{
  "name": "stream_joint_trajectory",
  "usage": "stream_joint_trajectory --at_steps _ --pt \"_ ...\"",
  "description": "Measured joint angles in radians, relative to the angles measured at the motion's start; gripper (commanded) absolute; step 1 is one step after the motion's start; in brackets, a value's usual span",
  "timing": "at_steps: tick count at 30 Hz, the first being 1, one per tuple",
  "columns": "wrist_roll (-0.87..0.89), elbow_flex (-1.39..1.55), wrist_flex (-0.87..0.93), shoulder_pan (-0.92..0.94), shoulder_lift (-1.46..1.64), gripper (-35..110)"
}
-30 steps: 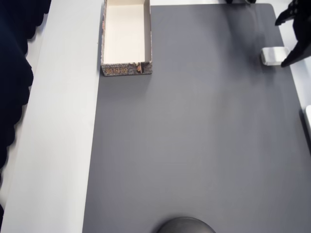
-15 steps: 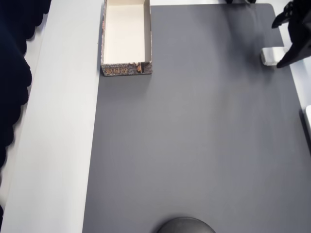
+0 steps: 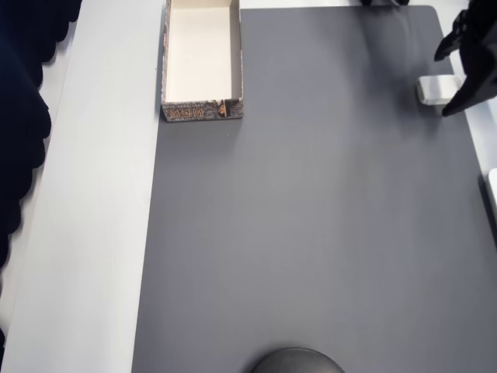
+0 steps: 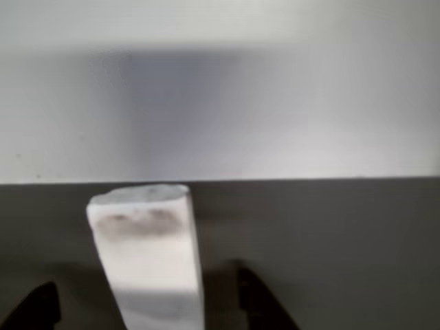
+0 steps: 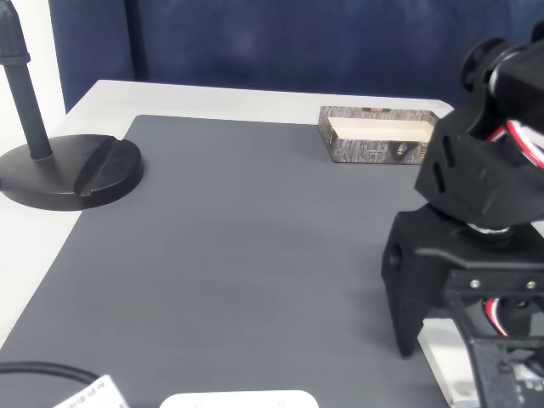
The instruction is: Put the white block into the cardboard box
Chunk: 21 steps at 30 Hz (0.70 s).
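Block [image 3: 433, 89] lies on the right edge of the grey mat [image 3: 311, 217] in the overhead view, far from the box [image 3: 201, 61] at the mat's top left corner. Black gripper [image 3: 454, 74] hangs over the block, fingers spread apart, one each side, not clamped. In the wrist view the block [image 4: 148, 258] sits between the two dark fingertips [image 4: 258, 302], long axis pointing away. In the fixed view the arm covers most of the block [image 5: 442, 348]; box [image 5: 378, 136] sits at the far edge of the grey mat. Black stand base [image 5: 72, 170] at left.
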Motion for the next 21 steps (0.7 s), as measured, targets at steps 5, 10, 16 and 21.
stream_joint_trajectory --at_steps 5,10,16,21 --pt "-0.014 0.0 0.012 0.0 0.0 35" --pt "-0.014 0.0 0.012 0.0 -0.009 35" --pt "-0.034 0.0 0.021 0.0 -0.021 33" --pt "-0.037 0.0 0.023 0.0 -0.025 30"
